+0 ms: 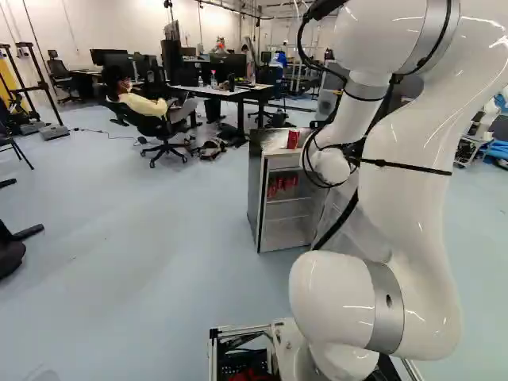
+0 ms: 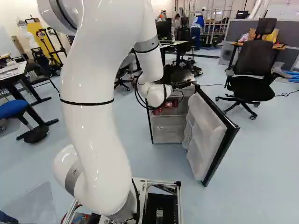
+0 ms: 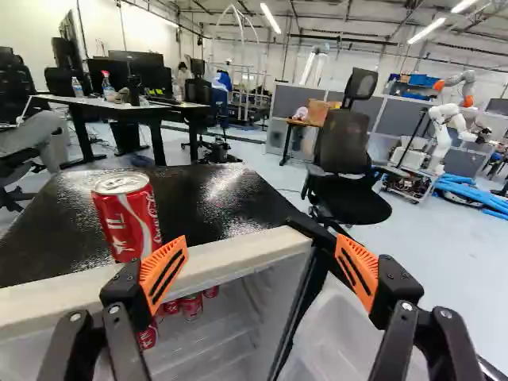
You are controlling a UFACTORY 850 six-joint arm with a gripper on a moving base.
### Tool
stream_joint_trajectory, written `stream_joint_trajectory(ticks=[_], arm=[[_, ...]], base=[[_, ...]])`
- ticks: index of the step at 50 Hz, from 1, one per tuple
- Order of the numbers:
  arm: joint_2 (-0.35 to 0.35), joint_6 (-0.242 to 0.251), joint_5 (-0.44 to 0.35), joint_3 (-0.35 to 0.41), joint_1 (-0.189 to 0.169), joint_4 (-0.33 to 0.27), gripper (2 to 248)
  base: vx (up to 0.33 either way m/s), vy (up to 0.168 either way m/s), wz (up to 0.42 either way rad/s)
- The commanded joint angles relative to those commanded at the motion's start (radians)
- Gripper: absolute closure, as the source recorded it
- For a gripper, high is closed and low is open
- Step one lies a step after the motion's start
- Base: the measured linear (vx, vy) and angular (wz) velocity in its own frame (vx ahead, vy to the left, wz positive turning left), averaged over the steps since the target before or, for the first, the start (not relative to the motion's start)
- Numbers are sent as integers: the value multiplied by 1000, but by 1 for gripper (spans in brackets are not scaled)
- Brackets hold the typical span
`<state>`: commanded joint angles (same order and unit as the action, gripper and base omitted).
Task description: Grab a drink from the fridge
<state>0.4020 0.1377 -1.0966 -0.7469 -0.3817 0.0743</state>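
Right base view, and there was the claw (image 2: 181, 85), up at the fridge (image 2: 168, 133), whose door (image 2: 205, 140) gaped right, pale moulded lining in a black frame! Over to the wrist view: the claw (image 3: 262, 242) was released, slotted orange pads (image 3: 164, 274) well apart. A cylindrical red metal can (image 3: 127, 222) stood upright on the glossy black top (image 3: 230, 190), near the left pad, with more red cans (image 3: 191, 306) inside, below.

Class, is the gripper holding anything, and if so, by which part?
Nothing is held: the black gripper stands open, and the red-and-white metal can rests on the fridge's black top.
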Motion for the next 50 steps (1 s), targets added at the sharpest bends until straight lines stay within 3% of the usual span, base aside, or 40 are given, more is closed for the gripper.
stream_joint_trajectory(ticks=[15,50], arm=[[-4,0,110,-34,-39,91,3],[-1,0,393,-129,-128,372,3]], base=[[0,0,0],[0,0,0]])
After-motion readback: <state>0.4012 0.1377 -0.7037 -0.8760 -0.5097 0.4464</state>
